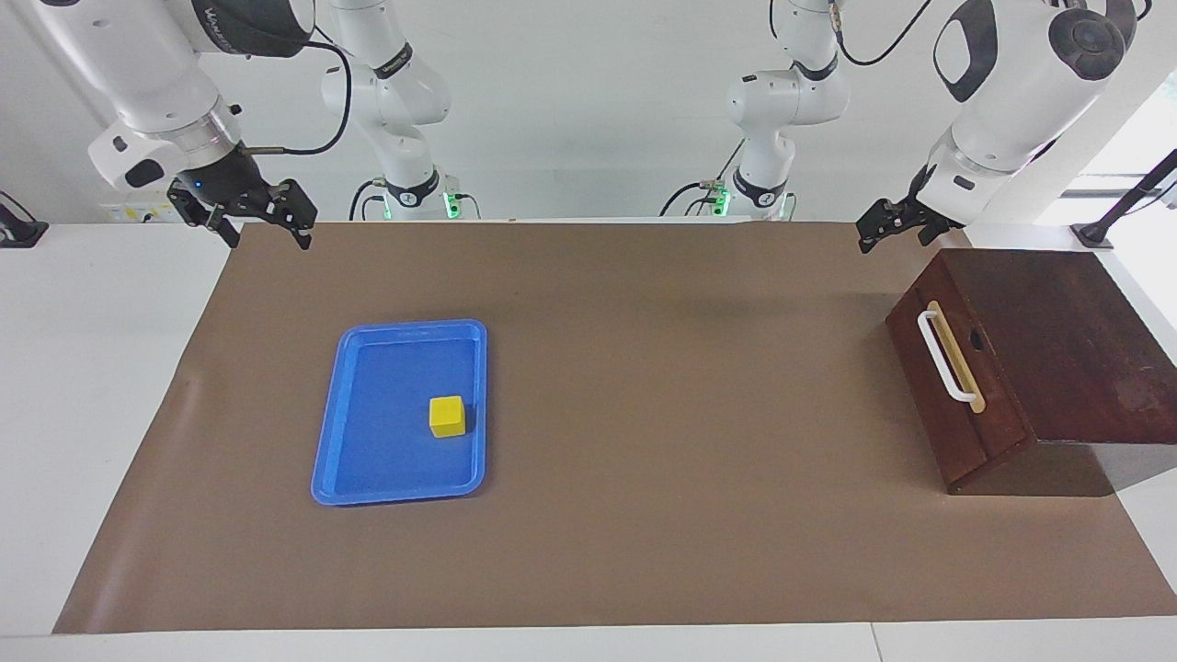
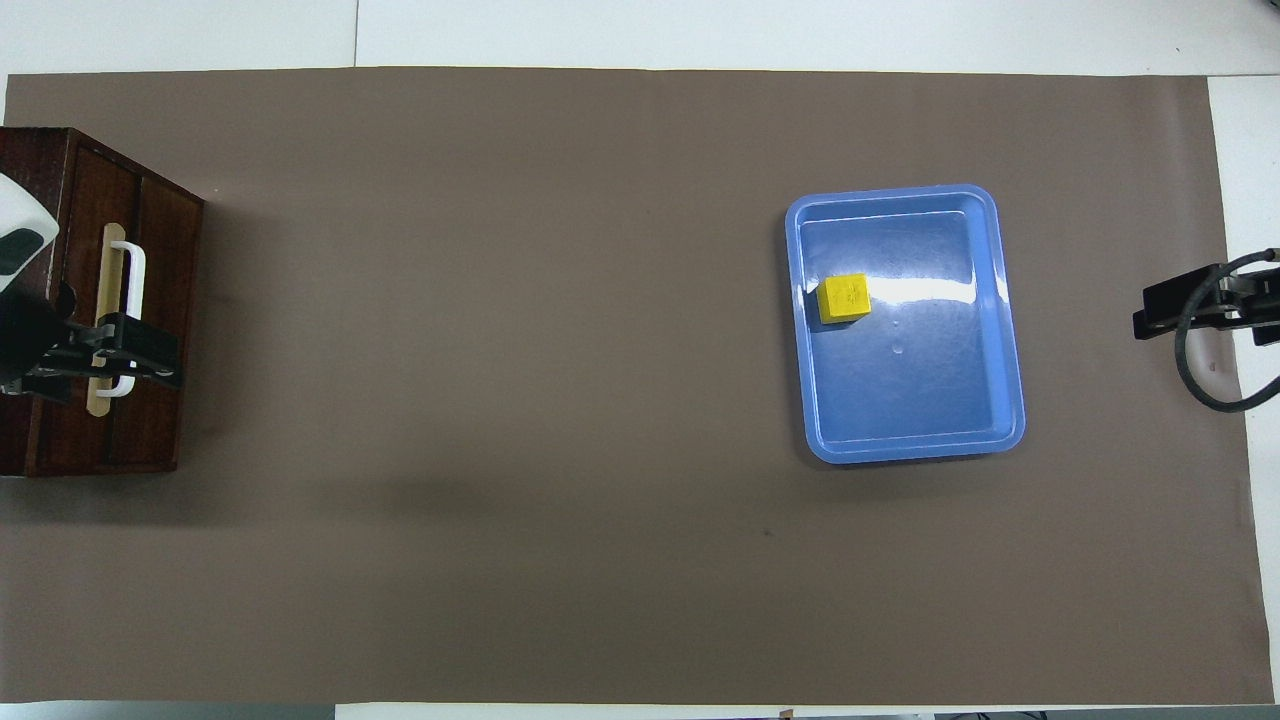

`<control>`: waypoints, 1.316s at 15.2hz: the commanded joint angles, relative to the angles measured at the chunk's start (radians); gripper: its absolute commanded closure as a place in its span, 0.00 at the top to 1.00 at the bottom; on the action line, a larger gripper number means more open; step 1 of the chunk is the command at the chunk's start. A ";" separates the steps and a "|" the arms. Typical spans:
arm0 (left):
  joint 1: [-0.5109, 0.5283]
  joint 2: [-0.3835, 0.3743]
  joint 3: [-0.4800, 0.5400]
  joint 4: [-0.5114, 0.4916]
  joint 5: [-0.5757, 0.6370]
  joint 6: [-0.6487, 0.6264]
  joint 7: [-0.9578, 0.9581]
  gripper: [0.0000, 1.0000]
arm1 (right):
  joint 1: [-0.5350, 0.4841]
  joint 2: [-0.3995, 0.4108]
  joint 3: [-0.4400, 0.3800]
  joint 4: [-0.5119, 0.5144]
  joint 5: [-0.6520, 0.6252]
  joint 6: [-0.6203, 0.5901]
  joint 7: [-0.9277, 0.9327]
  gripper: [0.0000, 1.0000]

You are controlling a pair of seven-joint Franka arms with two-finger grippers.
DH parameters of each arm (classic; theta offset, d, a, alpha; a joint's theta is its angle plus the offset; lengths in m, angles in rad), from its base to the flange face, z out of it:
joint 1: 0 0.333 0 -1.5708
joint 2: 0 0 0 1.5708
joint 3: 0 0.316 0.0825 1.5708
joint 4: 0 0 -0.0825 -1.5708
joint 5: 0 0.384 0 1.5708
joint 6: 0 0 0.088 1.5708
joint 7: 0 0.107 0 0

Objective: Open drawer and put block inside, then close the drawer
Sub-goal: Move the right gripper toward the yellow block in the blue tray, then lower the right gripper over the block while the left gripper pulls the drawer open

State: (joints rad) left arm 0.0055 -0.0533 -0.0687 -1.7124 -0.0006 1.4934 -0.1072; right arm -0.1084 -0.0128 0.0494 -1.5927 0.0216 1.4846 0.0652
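— Over the brown mat's (image 1: 644, 386) corner at the right arm's end, what is the right gripper (image 1: 267, 228) doing?
— It hangs in the air with its fingers spread wide and nothing between them. The block (image 1: 447, 416) is well apart from it, lying in the blue tray (image 1: 332, 450), close to the tray wall that faces the drawer.
— And the left gripper (image 1: 881, 234)?
— It hovers up near the wooden box (image 1: 1057, 340), empty; its jaws are fully parted. From above it overlaps the white handle (image 2: 130, 290), but the facing view shows it raised and clear.
— The drawer (image 1: 956, 382)?
— Shut, flush in the box, at the left arm's end, well apart from the block.
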 commanded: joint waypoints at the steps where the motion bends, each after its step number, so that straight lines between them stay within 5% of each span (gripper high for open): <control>1: -0.012 -0.010 0.000 -0.012 -0.007 0.051 -0.017 1.00 | -0.046 -0.018 0.000 -0.076 0.085 0.043 0.128 1.00; 5: -0.033 -0.026 -0.003 -0.114 0.101 0.278 -0.008 1.00 | -0.051 0.052 0.000 -0.119 0.190 0.100 0.432 1.00; 9: -0.061 0.042 -0.005 -0.161 0.261 0.407 -0.008 1.00 | -0.053 0.157 -0.002 -0.183 0.349 0.261 0.669 1.00; 15: -0.062 0.185 -0.005 -0.176 0.492 0.582 -0.008 1.00 | -0.082 0.269 -0.002 -0.271 0.549 0.378 0.765 1.00; 20: 0.027 0.199 -0.005 -0.240 0.511 0.706 -0.009 1.00 | -0.065 0.369 -0.002 -0.253 0.633 0.431 0.791 1.00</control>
State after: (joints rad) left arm -0.0014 0.1675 -0.0715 -1.8885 0.4888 2.1409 -0.1130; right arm -0.1755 0.3281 0.0400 -1.8599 0.6059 1.8886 0.8168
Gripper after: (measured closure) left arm 0.000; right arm 0.000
